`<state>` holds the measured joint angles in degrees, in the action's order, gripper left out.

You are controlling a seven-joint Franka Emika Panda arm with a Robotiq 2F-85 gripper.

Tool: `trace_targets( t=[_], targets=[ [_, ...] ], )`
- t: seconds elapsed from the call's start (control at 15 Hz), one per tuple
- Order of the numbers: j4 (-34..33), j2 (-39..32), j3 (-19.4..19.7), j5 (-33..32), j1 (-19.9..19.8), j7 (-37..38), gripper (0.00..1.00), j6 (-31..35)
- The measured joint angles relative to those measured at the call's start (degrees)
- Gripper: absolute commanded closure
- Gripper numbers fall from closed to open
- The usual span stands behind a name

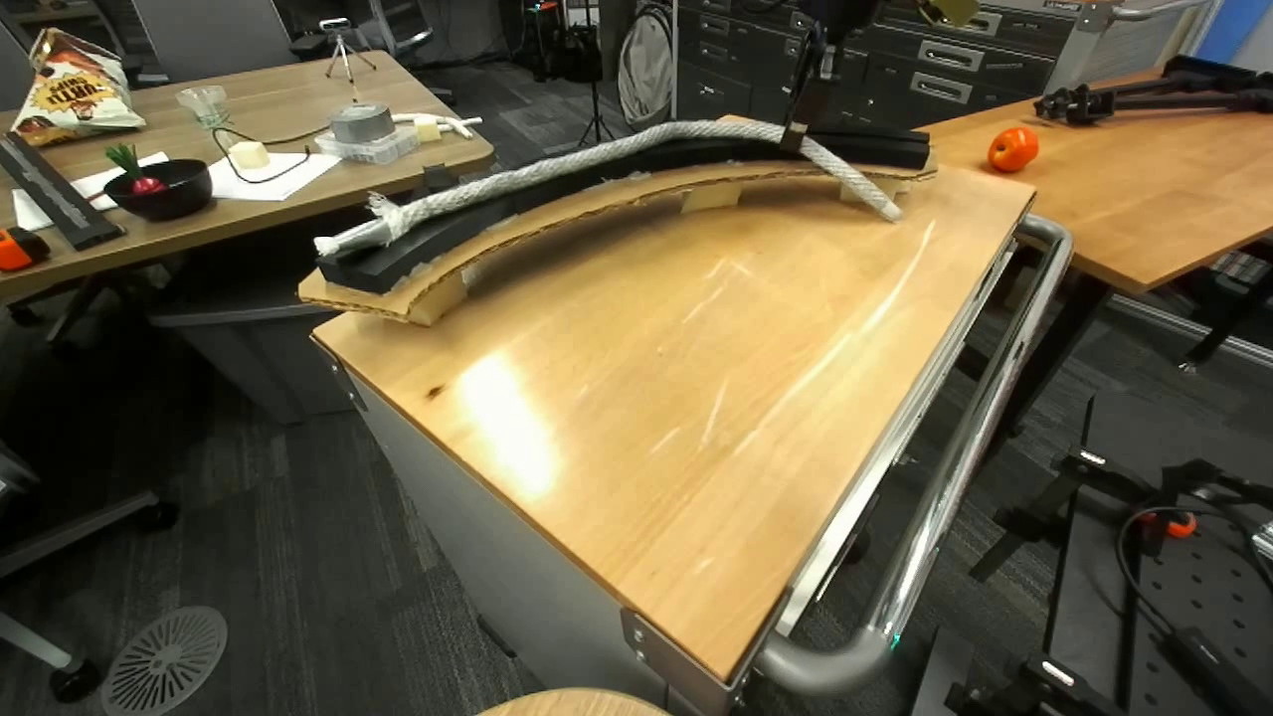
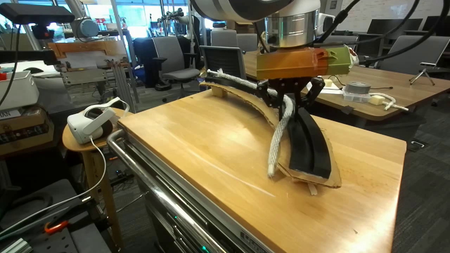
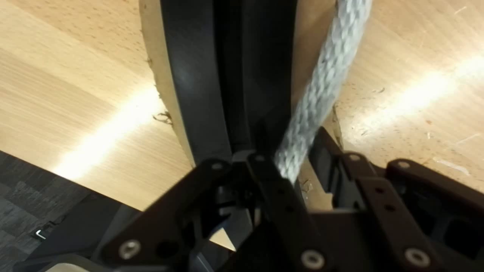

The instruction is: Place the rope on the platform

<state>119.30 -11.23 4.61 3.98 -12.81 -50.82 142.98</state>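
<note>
The Franka Emika Panda arm is cased in white and dark grey, followed by a polished silver cylinder. A faceted housing is orange with an olive-green end. Black cables curve alongside. The Robotiq gripper has dark jointed links with round silver screws.

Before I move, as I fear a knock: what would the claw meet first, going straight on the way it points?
Pointing down, the claw would probably meet the platform first, with the rope running between its jaws; depth below the tips is hard to judge.
</note>
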Motion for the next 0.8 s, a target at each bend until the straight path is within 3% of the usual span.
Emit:
trace_targets(
  t=[0.13, 0.47, 0.67, 0.8],
  targets=[
    [-0.1, 0.0, 0.0, 0.0, 0.0, 0.6, 0.93, 0.4],
    [-0.1, 0.0, -0.1, -1.4, 0.3, 3.3, 0.89, 0.4],
    [-0.3, 0.0, 0.2, -7.1, 1.3, 10.0, 0.89, 0.4],
    [-0.5, 0.1, 0.8, -14.3, 2.8, 17.7, 0.89, 0.4]
  ],
)
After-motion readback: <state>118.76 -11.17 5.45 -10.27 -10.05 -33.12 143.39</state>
